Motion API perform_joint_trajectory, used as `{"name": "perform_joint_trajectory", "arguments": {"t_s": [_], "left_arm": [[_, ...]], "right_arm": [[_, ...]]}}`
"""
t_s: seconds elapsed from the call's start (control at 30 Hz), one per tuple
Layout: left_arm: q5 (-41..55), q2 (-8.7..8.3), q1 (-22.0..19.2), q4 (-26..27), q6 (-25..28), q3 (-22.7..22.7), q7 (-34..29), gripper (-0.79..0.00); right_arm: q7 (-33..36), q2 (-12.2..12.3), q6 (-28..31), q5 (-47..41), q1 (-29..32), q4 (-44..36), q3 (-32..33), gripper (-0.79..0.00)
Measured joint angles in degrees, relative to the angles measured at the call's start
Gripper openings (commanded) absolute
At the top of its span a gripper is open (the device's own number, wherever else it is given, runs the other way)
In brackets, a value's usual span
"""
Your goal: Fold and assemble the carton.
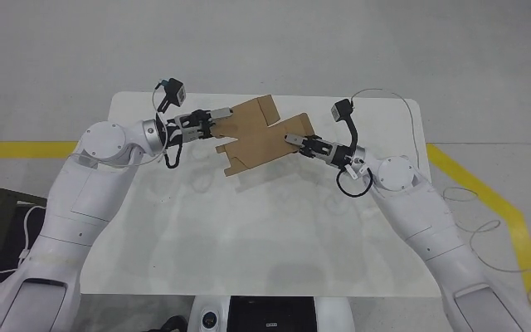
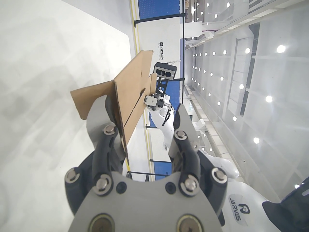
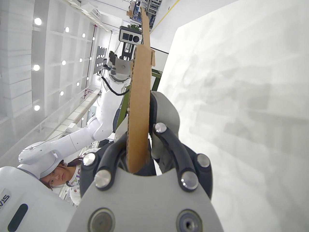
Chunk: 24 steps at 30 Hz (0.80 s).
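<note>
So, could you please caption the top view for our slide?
Cardboard carton clamped by right gripper, open left gripper straddling its opposite edge.

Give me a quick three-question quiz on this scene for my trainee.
1. True or false: the carton is already a closed box.
2. Fill in: the left gripper has its jaws ___ around the carton's edge.
3. Which one is clamped on the carton? A. left gripper B. right gripper C. neither

Key: 1 false; 2 open; 3 B.
</note>
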State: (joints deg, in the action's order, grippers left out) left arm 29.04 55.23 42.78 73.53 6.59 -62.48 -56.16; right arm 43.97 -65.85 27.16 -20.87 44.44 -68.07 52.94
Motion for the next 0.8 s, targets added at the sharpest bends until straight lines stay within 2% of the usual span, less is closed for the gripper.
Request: {"name": "perform_joint_trajectory", "arguments": {"t_s": [0.07,0.17,0.43,0.53,0.8], "left_arm": [[-1.3,0.02,-0.1,0.0,0.4,0.1,-0.1,-0.406],[-2.3,0.07,0.1,-0.1,0.7,0.1,-0.1,-0.459],[-4.1,0.13,0.5,0.0,0.9,-0.2,-0.5,-0.751],[-4.6,0.18,0.7,0.1,1.0,-0.3,-0.4,-0.785],[-5.0,0.35,0.8,-0.1,0.2,-0.6,-0.5,-0.785]], "right_arm": [[0.2,-0.1,0.0,0.2,0.1,0.1,0.1,-0.785],[0.5,-0.2,0.0,0.4,0.2,0.3,0.4,-0.785],[1.0,-0.3,-0.1,1.0,0.6,-0.1,1.5,-0.785],[1.0,-0.3,-0.1,1.3,0.8,-0.4,1.9,-0.785],[1.2,-0.4,-0.4,2.0,1.4,-1.2,2.8,-0.785]]}}
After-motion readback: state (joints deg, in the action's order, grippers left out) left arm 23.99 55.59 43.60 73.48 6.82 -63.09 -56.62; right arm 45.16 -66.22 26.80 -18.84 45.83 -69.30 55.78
